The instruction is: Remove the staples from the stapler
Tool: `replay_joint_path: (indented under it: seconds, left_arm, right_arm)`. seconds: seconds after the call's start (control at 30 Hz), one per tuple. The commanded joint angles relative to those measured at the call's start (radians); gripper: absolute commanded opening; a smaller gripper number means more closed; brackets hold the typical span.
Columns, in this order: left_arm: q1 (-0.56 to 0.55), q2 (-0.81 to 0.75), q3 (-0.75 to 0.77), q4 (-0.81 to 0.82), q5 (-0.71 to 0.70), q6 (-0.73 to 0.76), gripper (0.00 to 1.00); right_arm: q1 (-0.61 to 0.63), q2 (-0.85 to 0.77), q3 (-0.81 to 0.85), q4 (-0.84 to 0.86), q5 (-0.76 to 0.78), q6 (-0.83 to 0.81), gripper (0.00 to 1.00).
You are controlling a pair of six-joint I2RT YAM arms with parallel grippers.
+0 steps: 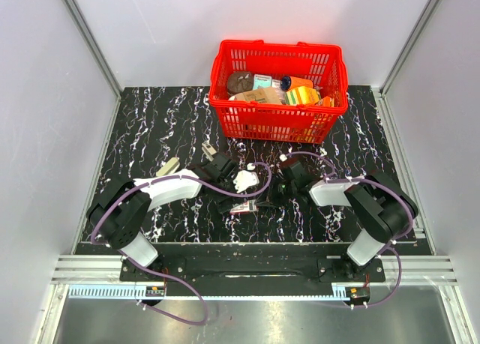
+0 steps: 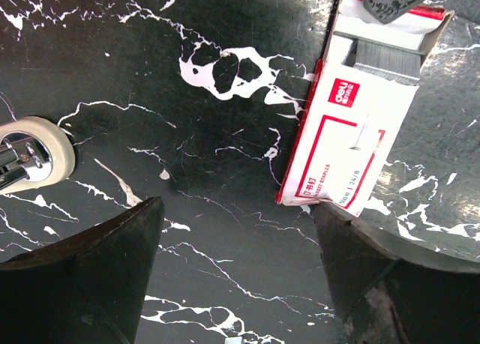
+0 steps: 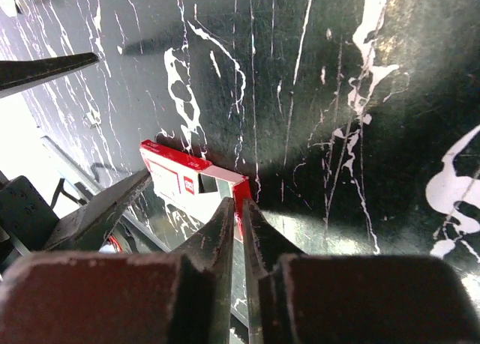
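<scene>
A white and red staple box (image 2: pixel 352 127) lies on the black marbled table, its end open, with a grey block of staples (image 2: pixel 384 63) showing inside. My right gripper (image 3: pixel 238 203) is shut on the box's red end flap (image 3: pixel 241 192). My left gripper (image 2: pixel 236 209) stands open just over the table. Its right finger (image 2: pixel 375 276) is beside the box's closed end and nothing lies between the fingers. The white stapler (image 1: pixel 244 180) lies behind my left gripper. Its chrome and white end (image 2: pixel 34 160) shows at the left edge of the left wrist view.
A red plastic basket (image 1: pixel 279 123) filled with packets and containers stands at the back centre of the table. Grey walls close in the left and right sides. A small beige item (image 1: pixel 168 166) lies by the left arm. Purple cables loop over both arms.
</scene>
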Motion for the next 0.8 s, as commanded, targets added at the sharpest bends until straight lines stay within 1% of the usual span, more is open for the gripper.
replay_joint_path:
  seconds: [0.0, 0.37, 0.57, 0.7, 0.77]
  left_arm:
    - [-0.008, 0.032, 0.017, 0.006, -0.049, 0.01, 0.85]
    - [-0.015, 0.035, 0.027, 0.0, -0.054, 0.011, 0.85]
    - [-0.018, 0.033, 0.019, 0.0, -0.075, 0.022, 0.85]
    - [-0.018, 0.027, 0.021, -0.011, -0.075, 0.023, 0.85]
    - [-0.017, 0.016, 0.024, -0.02, -0.08, 0.031, 0.85]
  right_arm:
    - [0.033, 0.03, 0.03, 0.035, -0.025, 0.016, 0.12]
    - [0.044, 0.035, 0.056, 0.027, -0.028, 0.013, 0.13]
    - [0.044, -0.015, 0.069, -0.07, 0.024, -0.042, 0.13]
    - [0.053, -0.054, 0.085, -0.161, 0.095, -0.102, 0.17]
    - [0.053, -0.088, 0.077, -0.177, 0.124, -0.117, 0.2]
